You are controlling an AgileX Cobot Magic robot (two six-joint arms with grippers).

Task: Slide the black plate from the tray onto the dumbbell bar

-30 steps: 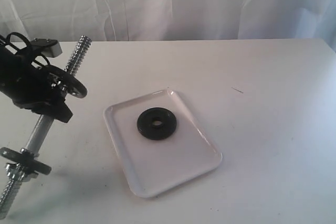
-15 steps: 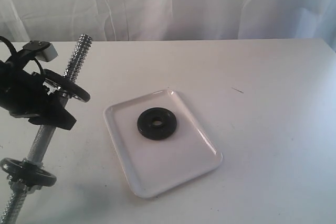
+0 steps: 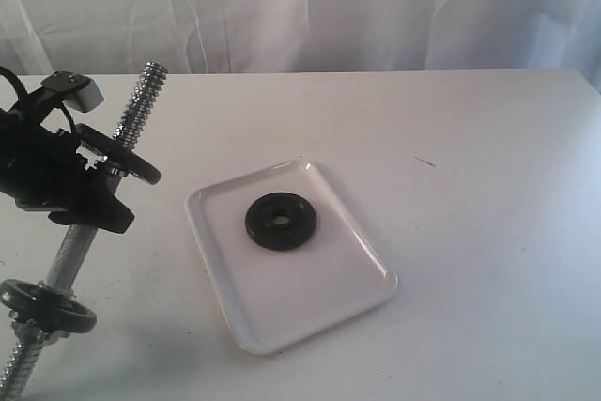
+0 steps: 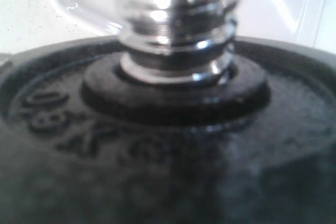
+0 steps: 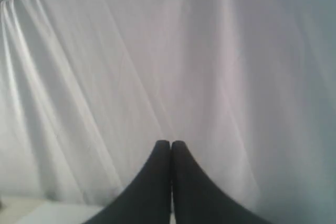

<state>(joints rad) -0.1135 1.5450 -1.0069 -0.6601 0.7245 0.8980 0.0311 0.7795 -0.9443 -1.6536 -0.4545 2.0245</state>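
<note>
The black plate (image 3: pixel 280 221) is laid flat on the tray (image 3: pixel 315 300), well apart from the left gripper (image 3: pixel 92 196), which is clamped on the tilted dumbbell bar (image 3: pixel 68 255). The right gripper (image 5: pixel 170 146) is pressed shut, empty.

The dumbbell bar (image 3: pixel 68 255) leaves the exterior view's lower-left corner; lettering on its black disc (image 4: pixel 157 182) is blurred.

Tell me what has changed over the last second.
The left gripper, holding the dumbbell bar, shifted slightly and took the bar with it. The lower black disc sank lower in the exterior view, and the upper disc turned more edge-on. Nothing was taken hold of or let go. The black plate lies as before in the tray.
</note>
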